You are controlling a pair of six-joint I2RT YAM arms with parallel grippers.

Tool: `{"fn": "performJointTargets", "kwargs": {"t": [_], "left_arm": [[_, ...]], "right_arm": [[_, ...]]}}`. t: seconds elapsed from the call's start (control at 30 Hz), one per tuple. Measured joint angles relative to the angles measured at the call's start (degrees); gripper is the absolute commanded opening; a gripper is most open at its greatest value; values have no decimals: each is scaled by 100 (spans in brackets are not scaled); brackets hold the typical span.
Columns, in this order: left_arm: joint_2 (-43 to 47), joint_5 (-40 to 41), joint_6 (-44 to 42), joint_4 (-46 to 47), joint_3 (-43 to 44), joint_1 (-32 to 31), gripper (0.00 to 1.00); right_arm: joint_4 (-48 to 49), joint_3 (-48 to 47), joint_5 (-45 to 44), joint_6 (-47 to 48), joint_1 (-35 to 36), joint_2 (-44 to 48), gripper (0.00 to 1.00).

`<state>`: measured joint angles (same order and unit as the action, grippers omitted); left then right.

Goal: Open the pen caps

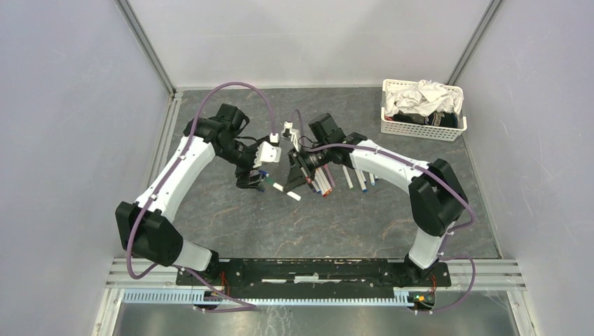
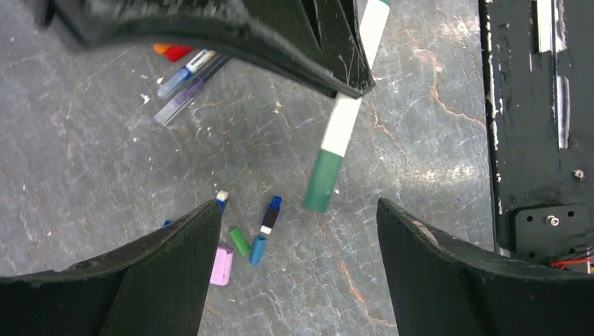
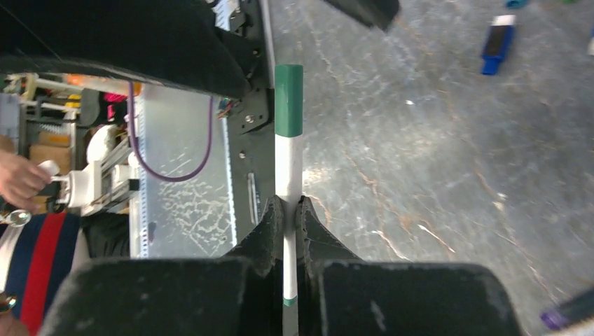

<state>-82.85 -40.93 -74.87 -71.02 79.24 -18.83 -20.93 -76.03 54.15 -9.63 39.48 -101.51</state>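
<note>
Green cap (image 3: pixel 288 101) points left; pen (image 3: pixel 288 168) lengthwise from right end effector (image 3: pixel 289 210), clamped on barrel; left end effector (image 2: pixel 295 205) wide

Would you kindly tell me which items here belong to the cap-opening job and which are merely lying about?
Job: green-capped pen in the right claw; open left claw; pens on the table; loose caps.
Lying about: white basket of cloth.

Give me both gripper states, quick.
Left gripper: open, holding nothing.
Right gripper: closed on a pen.
</note>
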Motion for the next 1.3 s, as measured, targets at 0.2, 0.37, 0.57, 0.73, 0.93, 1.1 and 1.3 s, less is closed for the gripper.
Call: {"fn": "performJointTargets", "kwargs": {"t": [0.2, 0.37, 0.57, 0.73, 0.93, 1.1, 1.3], "left_arm": [[20, 205, -153, 28, -304, -356, 68], [31, 450, -199, 50, -474, -474, 43], [42, 625, -223, 92, -481, -553, 12], [44, 791, -238, 63, -481, -717, 2], [44, 804, -149, 181, -481, -804, 2], [37, 938, -118, 212, -472, -802, 2], [26, 935, -166, 212, -472, -693, 2]], "right_arm": [[197, -15, 411, -264, 136, -173, 0], [306, -70, 531, -398, 133, -249, 0], [411, -68, 581, -516, 136, -254, 17], [756, 31, 566, -887, 127, -273, 35], [1333, 39, 551, -1303, 269, -450, 33], [1471, 39, 608, -1403, 356, -601, 0], [1475, 111, 546, -1161, 343, -544, 0]]}}
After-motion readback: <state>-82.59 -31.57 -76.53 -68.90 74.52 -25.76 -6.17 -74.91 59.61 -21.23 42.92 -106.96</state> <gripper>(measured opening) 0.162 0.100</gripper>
